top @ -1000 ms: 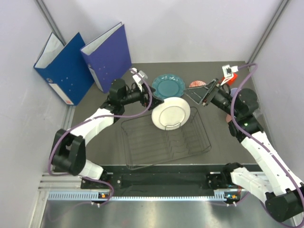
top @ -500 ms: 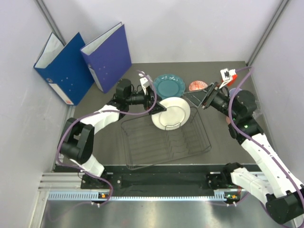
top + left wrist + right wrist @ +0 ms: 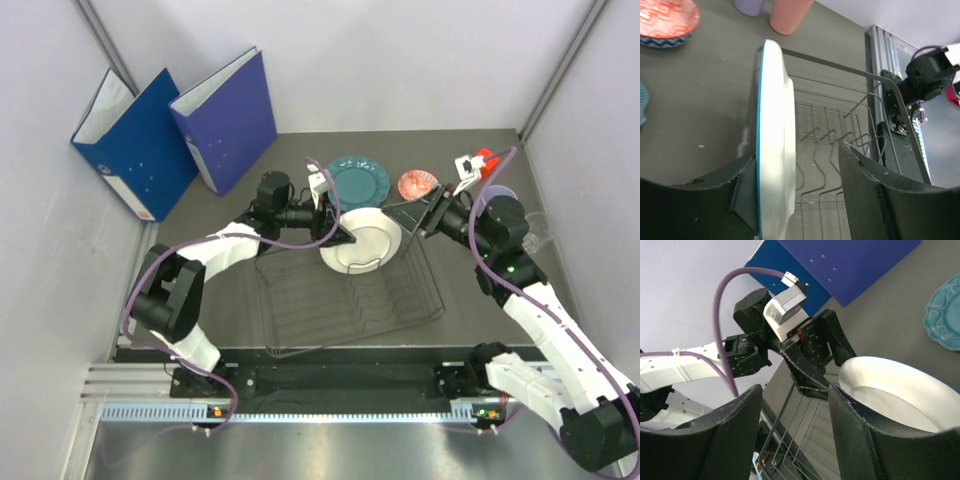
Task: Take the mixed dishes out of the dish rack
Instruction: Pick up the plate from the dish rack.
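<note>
Left gripper (image 3: 796, 156) has advanced onto the white plate (image 3: 775, 125) at its 9 o'clock rim, fingers apart, seemingly straddling it. The right gripper (image 3: 795, 390) hovers spread.

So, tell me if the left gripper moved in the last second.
Yes. The left gripper moved right, away from the blue binders, up to the white plate.

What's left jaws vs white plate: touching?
Cannot tell. Left wrist view: white plate between open jaws of left gripper; one finger clear, other's contact hidden by rim.

Left fingers (image 3: 865, 200), right fingers (image 3: 725, 440) apart.
</note>
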You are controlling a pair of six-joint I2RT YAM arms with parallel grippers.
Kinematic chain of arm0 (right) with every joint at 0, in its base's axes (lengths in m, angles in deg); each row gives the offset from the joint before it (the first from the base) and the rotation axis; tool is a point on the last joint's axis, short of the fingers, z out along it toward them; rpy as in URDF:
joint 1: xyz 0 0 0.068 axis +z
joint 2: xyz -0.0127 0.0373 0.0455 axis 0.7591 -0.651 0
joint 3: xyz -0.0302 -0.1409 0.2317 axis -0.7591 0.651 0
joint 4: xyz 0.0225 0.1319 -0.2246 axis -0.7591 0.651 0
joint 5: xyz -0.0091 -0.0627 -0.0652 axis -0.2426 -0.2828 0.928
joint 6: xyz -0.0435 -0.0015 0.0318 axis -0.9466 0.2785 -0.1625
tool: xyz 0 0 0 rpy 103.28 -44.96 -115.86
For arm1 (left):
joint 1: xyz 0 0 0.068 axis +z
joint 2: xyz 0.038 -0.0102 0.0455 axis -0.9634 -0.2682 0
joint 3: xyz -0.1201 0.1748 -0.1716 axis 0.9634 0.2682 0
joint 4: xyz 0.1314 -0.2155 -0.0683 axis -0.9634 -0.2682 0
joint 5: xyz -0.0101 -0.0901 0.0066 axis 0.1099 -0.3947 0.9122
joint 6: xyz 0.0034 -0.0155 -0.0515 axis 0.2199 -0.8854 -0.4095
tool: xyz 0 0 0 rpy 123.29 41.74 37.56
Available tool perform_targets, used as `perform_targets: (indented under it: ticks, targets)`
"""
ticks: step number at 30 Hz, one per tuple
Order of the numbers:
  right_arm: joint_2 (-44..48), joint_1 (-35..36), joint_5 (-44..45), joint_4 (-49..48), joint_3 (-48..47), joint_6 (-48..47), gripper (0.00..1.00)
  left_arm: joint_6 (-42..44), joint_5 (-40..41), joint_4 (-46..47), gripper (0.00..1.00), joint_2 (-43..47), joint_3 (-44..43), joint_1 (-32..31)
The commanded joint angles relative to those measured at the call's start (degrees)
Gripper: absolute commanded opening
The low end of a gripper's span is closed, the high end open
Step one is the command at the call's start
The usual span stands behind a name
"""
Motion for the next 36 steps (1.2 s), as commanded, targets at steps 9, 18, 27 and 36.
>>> perform_targets:
  ticks: [9, 18, 27, 36]
  targets:
    - [1.59, 0.45, 0.93, -2.72, 2.01, -0.75, 0.56, 7.43, 1.00, -7.26, 0.36, 4.23, 0.66, -4.52]
    - [1.77, 0.45, 1.20, -2.90, 2.18, -0.66, 0.55, 9.01, 1.79, -9.55, 0.00, 4.41, -2.86, -4.61]
    - [1.50, 0.45, 1.29, -3.34, 2.18, -0.22, 0.55, 14.37, 3.81, -10.95, 0.00, 7.22, -6.54, -5.05]
    - [2.82, 0.63, 1.55, -1.85, 1.13, -0.31, 0.54, 18.68, 2.24, -16.23, 0.00, 6.35, -16.48, -4.88]
